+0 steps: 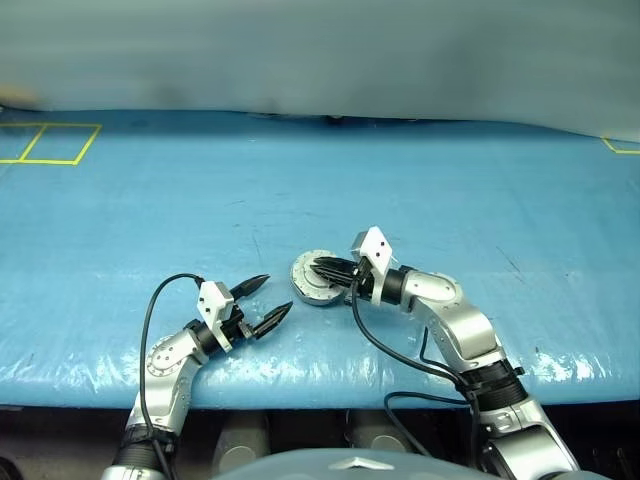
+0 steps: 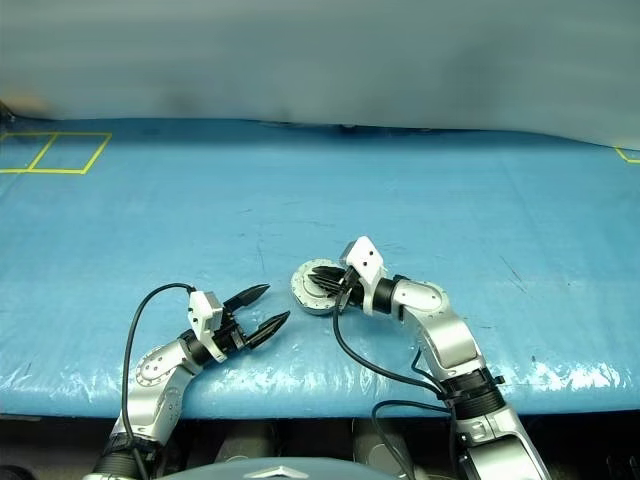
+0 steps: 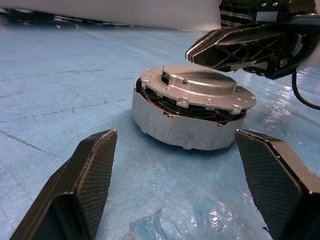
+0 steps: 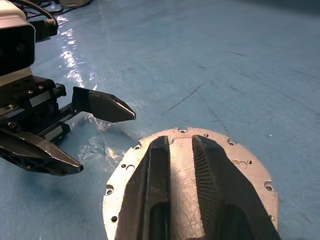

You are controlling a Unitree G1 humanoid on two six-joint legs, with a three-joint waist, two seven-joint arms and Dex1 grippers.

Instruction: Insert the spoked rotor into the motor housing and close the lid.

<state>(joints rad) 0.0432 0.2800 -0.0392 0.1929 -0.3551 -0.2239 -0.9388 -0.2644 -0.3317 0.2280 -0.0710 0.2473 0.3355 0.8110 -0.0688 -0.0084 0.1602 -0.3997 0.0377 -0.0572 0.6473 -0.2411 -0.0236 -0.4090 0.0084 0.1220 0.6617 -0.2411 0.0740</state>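
Observation:
The motor housing [image 1: 314, 292] sits on the blue table top near the front edge, a round silver-grey casing [image 3: 180, 129]. The lid [image 3: 200, 86] lies flat on top of it, plain grey face up, with a thin dark gap showing under its rim. The spoked rotor is hidden. My right gripper [image 1: 320, 268] hovers just above the lid [image 4: 245, 167], its fingers [image 4: 210, 165] slightly parted and holding nothing. My left gripper [image 1: 279, 292] stands open a short way to the left of the housing, pointing at it, with nothing between its fingers.
A blue plastic sheet [image 1: 300, 180] covers the table, whose front edge runs just below both arms. Yellow tape squares [image 1: 45, 143] mark the far left corner, and another yellow mark [image 1: 622, 147] lies at the far right. Black cables loop off both wrists.

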